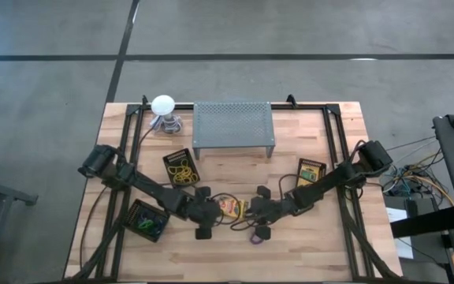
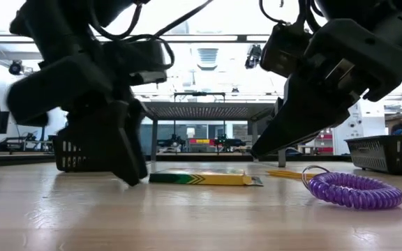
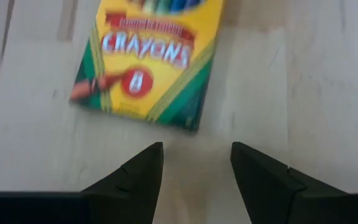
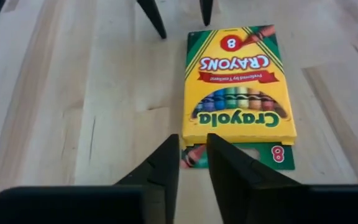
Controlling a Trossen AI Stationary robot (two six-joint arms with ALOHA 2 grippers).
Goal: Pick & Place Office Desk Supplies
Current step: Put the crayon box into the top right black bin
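Right now your two grippers face each other across the crayon box (image 1: 232, 207) that lies flat on the wooden table (image 1: 306, 244), near its front middle. Your left gripper (image 3: 196, 163) sits just short of one end of the box with its fingers spread apart and nothing between them; its tips are low to the wood. Your right gripper (image 4: 193, 155) is at the opposite end, its fingers only narrowly parted, their tips right at the edge of the box where a green flap sticks out, but you cannot tell from these views whether they are pinching that flap or just standing over it. In the low view the box rests on the tabletop between the two dark grippers. A purple coil loop (image 2: 353, 189) lies on the wood just beside the right gripper, towards the front edge. Three small black baskets sit on the table: one with yellowish rubber bands (image 1: 182, 171) behind the left arm, one with green loops (image 1: 146, 222) by the left arm's front side, and one holding another crayon box (image 1: 310, 173) beside the right arm. The grey perforated stand (image 1: 233, 126) and the white ball-topped object (image 1: 163, 105) are at the back.
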